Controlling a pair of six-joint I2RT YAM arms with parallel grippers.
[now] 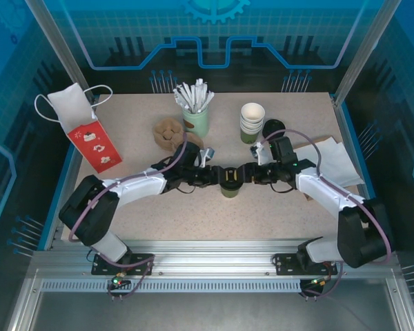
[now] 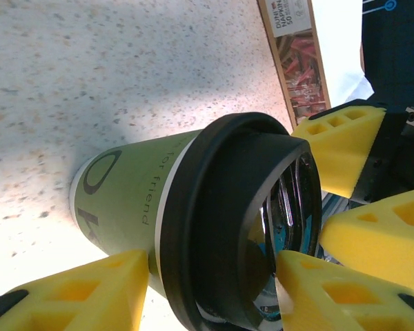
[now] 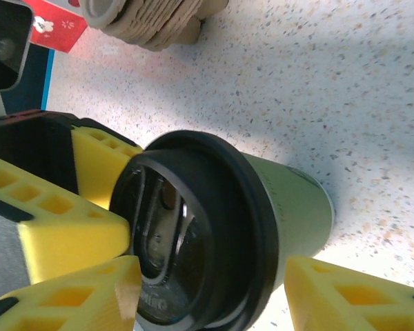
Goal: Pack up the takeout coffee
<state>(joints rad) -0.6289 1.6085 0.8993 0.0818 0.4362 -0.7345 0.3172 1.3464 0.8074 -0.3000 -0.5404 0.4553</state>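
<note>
Speckled tabletop (image 1: pixel 193 217): L gripper (image 1: pixel 217 178) & R gripper (image 1: pixel 243 176) each at top of upright lidded cup (image 1: pixel 229 187) from opp. sides.

Takeout coffee (image 2: pixel 124 200): smooth matt olive paper wall. Lid (image 2: pixel 214 227): black plastic, satin on the rim, glossy and reflective in the recess. Finger pads (image 2: pixel 76 293): yellow, matt, faintly grainy; foam or plastic, can't tell. Tabletop (image 2: pixel 90 69): pale speckled stone-look, matt. Cup carrier (image 3: pixel 159 27): rough brown moulded pulp.
</note>
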